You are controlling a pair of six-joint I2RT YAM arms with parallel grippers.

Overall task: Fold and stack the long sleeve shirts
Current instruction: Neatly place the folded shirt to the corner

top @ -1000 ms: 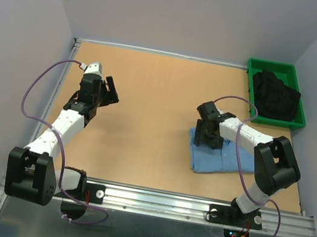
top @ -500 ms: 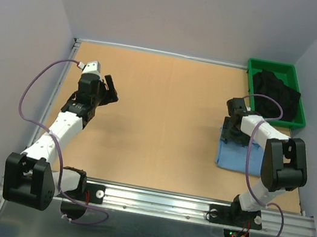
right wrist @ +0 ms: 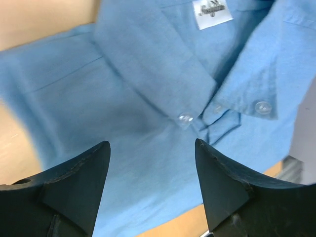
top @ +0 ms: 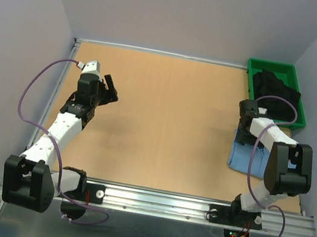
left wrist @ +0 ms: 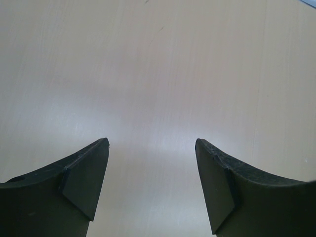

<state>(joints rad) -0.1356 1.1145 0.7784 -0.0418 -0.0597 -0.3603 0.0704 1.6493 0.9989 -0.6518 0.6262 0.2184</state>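
Hovering open, right claw [right wrist: 152, 143] has the folded shirt [right wrist: 148, 89] just beneath, seemingly parked aside as the stack's base; left claw [left wrist: 152, 143] waits open above the table [left wrist: 158, 59]

The light blue shirt [top: 241, 158] lies folded into a small rectangle, flat on the counter [top: 165, 113]. It sits close to the right edge, a little nearer the front edge than the back. Seen close up, its pointed collar faces up, fastened with small clear buttons. A white label shows inside the neck, and the thin fabric is lightly creased.
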